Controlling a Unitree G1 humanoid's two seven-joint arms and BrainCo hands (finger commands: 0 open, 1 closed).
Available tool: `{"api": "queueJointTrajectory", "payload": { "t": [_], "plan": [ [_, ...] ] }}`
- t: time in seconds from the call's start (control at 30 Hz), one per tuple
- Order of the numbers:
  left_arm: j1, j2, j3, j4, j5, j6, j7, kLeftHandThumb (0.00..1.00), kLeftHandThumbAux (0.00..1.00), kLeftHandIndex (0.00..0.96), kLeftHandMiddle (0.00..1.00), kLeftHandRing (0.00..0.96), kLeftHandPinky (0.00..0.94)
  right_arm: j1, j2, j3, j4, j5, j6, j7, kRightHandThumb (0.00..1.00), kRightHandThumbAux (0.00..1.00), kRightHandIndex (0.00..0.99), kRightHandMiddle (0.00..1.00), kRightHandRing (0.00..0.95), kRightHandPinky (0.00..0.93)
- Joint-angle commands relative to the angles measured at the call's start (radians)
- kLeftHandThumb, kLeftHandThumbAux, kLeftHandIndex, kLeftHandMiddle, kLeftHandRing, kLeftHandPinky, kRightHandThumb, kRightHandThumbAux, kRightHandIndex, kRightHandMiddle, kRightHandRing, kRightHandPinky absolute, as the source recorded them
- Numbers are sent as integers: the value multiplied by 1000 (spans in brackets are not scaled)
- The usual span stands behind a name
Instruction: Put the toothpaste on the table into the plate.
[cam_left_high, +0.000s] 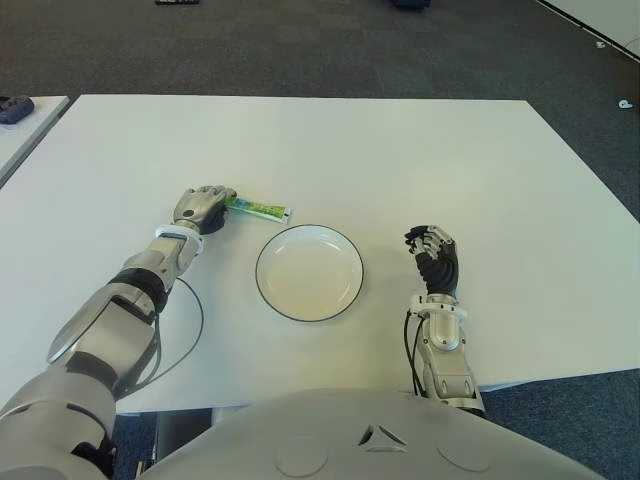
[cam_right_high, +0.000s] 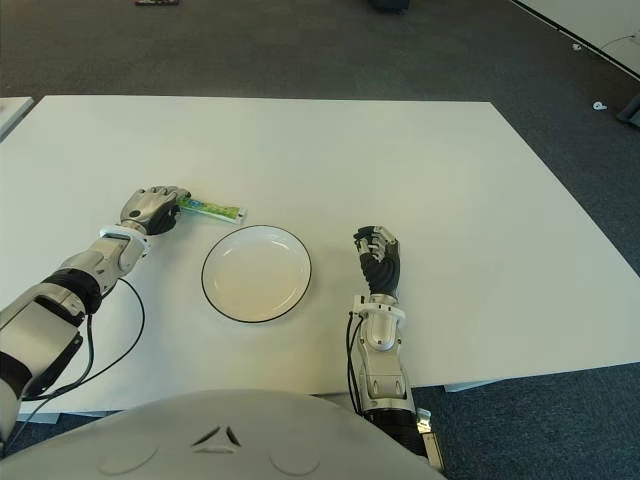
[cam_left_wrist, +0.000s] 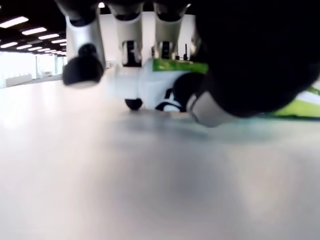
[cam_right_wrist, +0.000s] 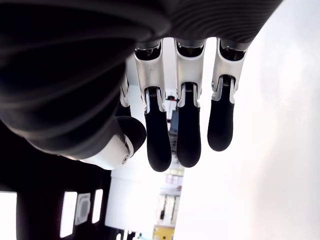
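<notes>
A broad white worktop (cam_left_high: 400, 160) filled most of the view, its surface evenly lit. Beyond and beside it lay dark grey carpet (cam_left_high: 300, 50) laid in tiles. At the robot's left stood the corner of a second white table (cam_left_high: 25, 130), with a dark object (cam_left_high: 15, 108) on it. Ceiling strip lights (cam_left_wrist: 15, 22) showed in the left wrist view.

Left hand (cam_left_wrist: 165, 75) sat low over the white table (cam_left_wrist: 150, 190), seen from just above the surface. Fingers (cam_left_wrist: 82, 55) curled down from above, dark tips near the table. A green and white toothpaste (cam_left_wrist: 175, 75) lay under the fingers, its green end sticking out past the dark thumb (cam_left_wrist: 250, 65). Ceiling lights showed far off.
</notes>
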Motion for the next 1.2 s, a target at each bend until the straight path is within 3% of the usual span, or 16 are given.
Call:
{"api": "queueJointTrajectory", "payload": {
  "t": [0.03,0.33,0.47,0.6,0.8,1.2],
  "plan": [
    [0,-9,51,1,-62,-31,-47,704,717,436,828,816,796,-15,2,-1,19,-4,4,-1,703,731,427,490,463,458],
    [12,-17,164,-38,-186,-63,-98,702,719,435,812,789,747,-23,-1,1,33,-6,-9,-2,704,731,428,487,462,468],
    [53,3,240,-142,-276,-91,-166,704,718,435,799,782,742,-28,-2,3,42,-6,-20,-3,704,731,428,487,462,467],
    [105,10,298,-308,-338,-35,-250,706,717,436,794,779,751,-32,-1,3,50,-5,-28,-4,704,731,428,486,462,467],
    [149,-13,359,-459,-393,62,-329,707,715,437,793,779,758,-32,2,4,51,-3,-29,-2,704,731,428,487,462,467],
    [200,-41,428,-628,-448,133,-401,709,714,438,795,780,774,-39,3,3,62,-1,-40,-3,704,731,428,492,465,475]
  ]
}}
